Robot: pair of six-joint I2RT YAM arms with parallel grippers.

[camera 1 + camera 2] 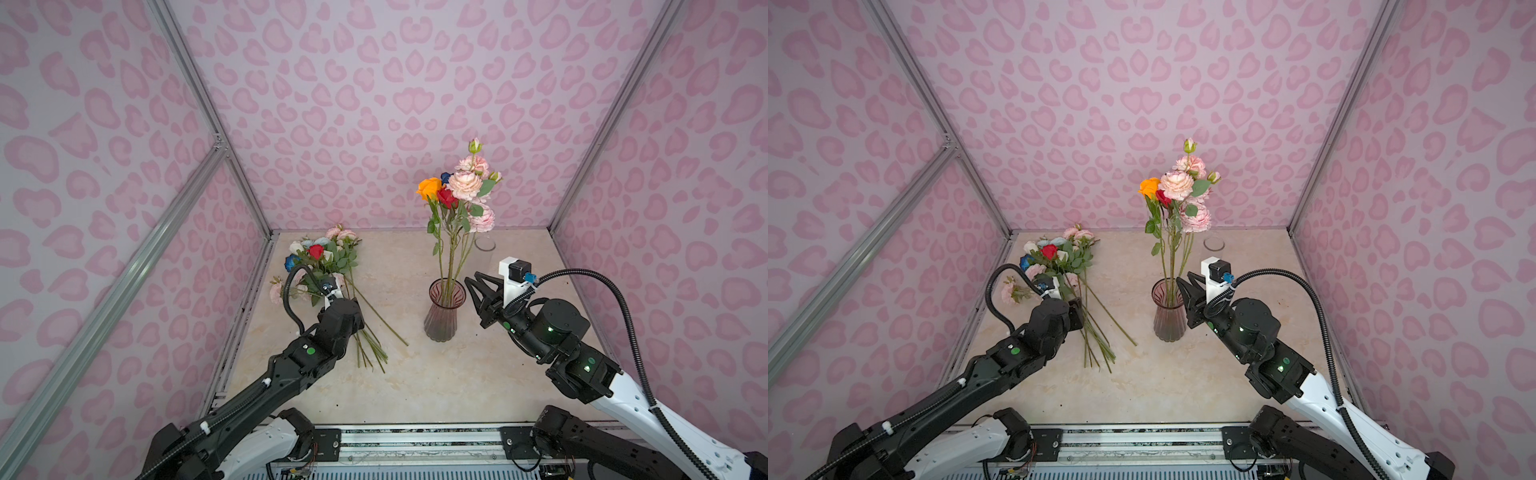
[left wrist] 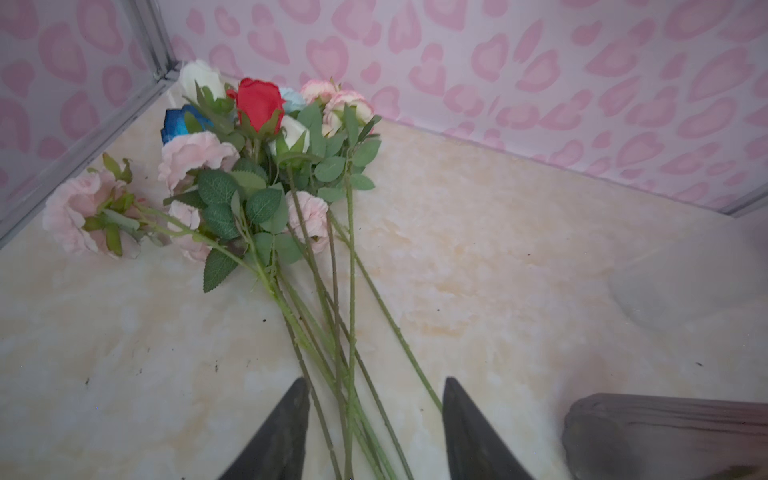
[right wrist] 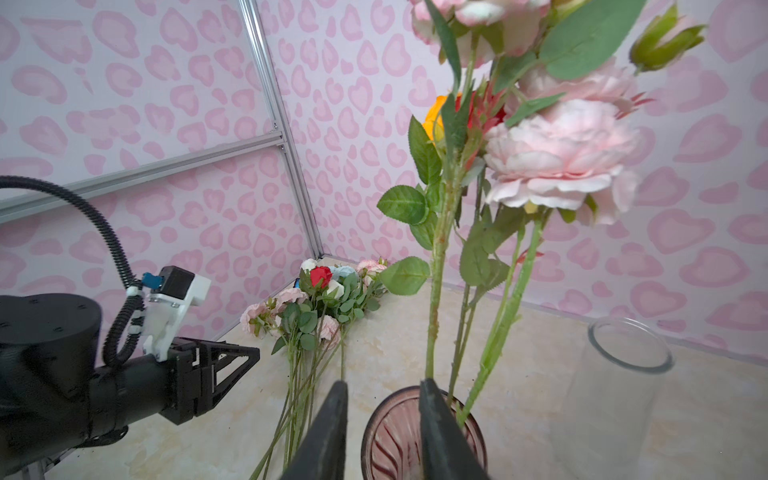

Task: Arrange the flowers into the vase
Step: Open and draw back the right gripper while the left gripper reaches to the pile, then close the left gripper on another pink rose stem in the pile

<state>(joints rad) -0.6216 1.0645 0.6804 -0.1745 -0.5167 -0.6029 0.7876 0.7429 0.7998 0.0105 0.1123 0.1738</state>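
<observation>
At the table's (image 1: 415, 386) 10 o'clock lie the loose flowers (image 1: 320, 257), heads to 12, stems fanning toward 5. The left gripper (image 2: 376, 384) hangs over those stems, jaws half open, well above them, without clamping any. Right of centre the vase (image 1: 441, 316) stands upright holding several stems; its blooms (image 1: 461, 187) rise high: orange, red, dark blue, pink. The right gripper (image 3: 383, 382) sits at the rim's 3 o'clock, jaws narrowly parted, empty. A clear jar (image 1: 485, 243) stands at the vase's 1 o'clock.
</observation>
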